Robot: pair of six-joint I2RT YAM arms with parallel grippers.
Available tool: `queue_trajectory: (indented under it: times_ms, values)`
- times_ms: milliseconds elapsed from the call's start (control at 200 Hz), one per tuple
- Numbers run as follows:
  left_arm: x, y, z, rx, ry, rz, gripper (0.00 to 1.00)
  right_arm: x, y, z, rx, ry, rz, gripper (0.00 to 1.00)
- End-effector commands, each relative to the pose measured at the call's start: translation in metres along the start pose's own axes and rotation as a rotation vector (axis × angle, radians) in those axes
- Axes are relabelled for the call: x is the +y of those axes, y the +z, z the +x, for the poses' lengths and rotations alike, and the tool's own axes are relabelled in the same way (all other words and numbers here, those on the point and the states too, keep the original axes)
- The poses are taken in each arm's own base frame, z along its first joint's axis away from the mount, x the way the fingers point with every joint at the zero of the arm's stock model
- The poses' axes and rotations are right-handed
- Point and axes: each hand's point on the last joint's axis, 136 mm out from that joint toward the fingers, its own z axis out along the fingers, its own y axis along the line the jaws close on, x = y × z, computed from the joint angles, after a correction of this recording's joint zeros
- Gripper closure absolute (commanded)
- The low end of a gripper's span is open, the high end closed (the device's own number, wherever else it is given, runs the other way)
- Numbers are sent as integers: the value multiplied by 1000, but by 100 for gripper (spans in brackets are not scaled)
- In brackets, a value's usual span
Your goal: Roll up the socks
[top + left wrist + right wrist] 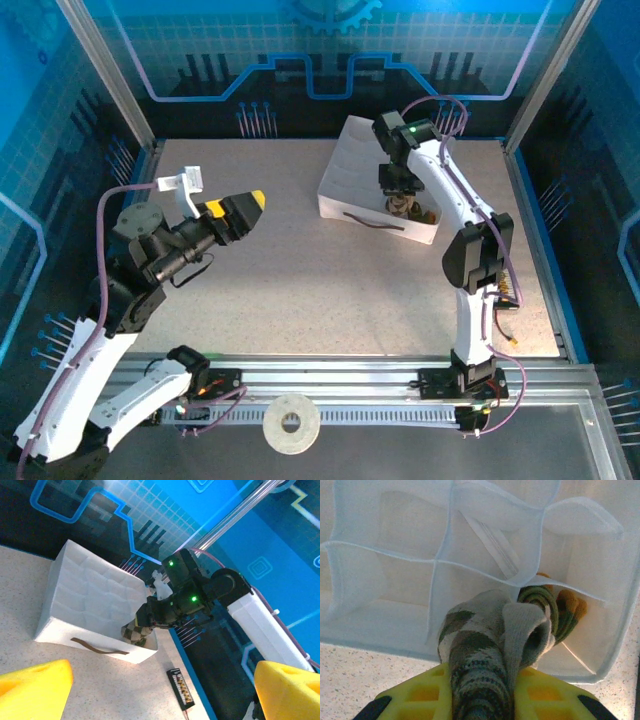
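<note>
Speckled table [300, 285] bears a white box [352, 160], over which the right claw [402, 200] clamps the checked sock [480, 652], while the left claw [243, 206] gapes wide

Toward the back of the speckled counter [320, 290], just right of centre: a white quilted box [350, 175], set at an angle to the counter's edges, open at the top. Inside, thin fabric dividers splitting it into square cells [385, 580], with a flat white strap [487, 545] lying slantwise in one cell. On the near wall of the box, a thin brown strap handle [375, 225], sagging in a shallow curve. Right of the box, just beside the counter's right edge, a small black strip-shaped part [181, 692], too small to identify. Along the near edge, a metal rail [330, 375]. Nearer than the rail, a white ring [291, 425] lying flat. Behind and to both sides, blue patterned panels [300, 40] in metal posts [105, 70].
</note>
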Motion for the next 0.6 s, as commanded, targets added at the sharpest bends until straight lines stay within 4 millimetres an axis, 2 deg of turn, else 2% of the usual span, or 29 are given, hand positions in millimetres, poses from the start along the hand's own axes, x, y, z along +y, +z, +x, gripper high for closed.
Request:
queue_trajectory:
  times_ms: [0,595]
  values:
    - [11,2,9,1,5,-24,6,-5,7,-5,27,-6,18,100]
    - [9,5,7,-3,-25,-12,5,1,76,13,140,-19,78,100]
